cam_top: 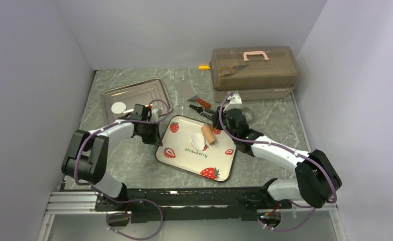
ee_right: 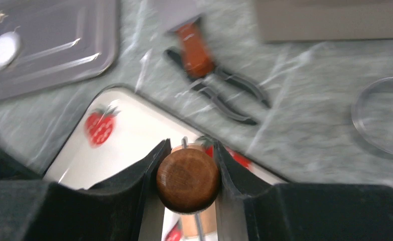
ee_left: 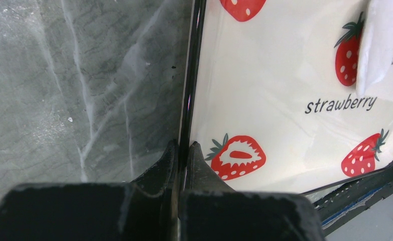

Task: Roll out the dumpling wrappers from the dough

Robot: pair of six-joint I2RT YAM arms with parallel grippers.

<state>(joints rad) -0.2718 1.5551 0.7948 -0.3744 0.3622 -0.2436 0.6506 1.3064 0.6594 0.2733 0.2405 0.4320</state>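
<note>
Dough (cam_top: 196,140): soft white patch, part-flattened, lying near centre of strawberry plate (cam_top: 184,163), right against roller (ee_right: 188,179). Judged light, pliable, prob. tacky, tears easily, so not to be pinched; best worked via roller only, w/ gentle pressure. One wrapper (cam_top: 118,107) lies flat in metal tray (cam_top: 144,93), well apart. Right gripper (ee_right: 190,150) is clamped round roller's end; wood is stiff, hold looks firm. Left gripper (ee_left: 182,150) is pinched together on plate rim, steadying it.

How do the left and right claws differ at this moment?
The left claw pinches the strawberry plate by its thin rim, jaws nearly touching; the right claw clamps the wooden roller, jaws wider. Left works the plate's left edge, right its far corner. Both hold something.
</note>
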